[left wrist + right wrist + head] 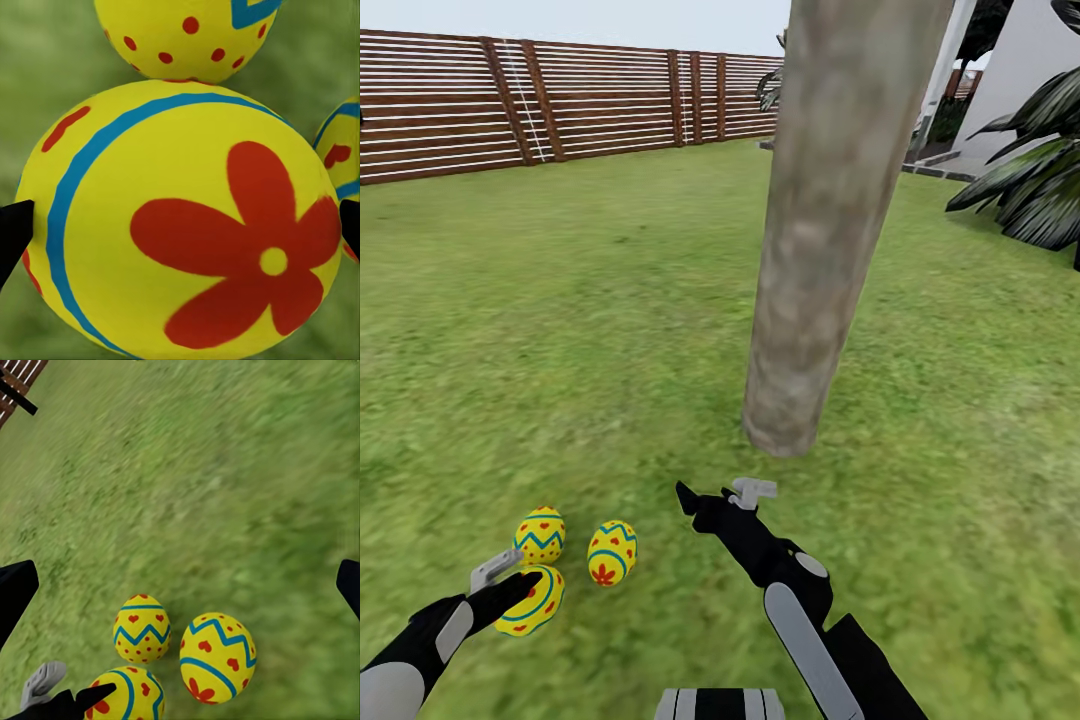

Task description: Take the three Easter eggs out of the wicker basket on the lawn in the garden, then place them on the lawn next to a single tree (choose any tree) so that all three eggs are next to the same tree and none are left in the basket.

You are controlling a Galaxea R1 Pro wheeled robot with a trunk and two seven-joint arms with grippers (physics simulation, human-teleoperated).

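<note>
On the mottled green lawn (610, 330), near the foot of the smooth grey-brown tree trunk (830, 230), lie two small yellow eggs painted with red flowers and blue zigzag bands, close together. The left gripper (525, 590) holds a third egg between its black fingers, close to the other two. The right gripper (180, 585) hangs over the grass with its fingers spread wide, holding nothing; a brown slatted fence (510, 100) stands far behind.
</note>
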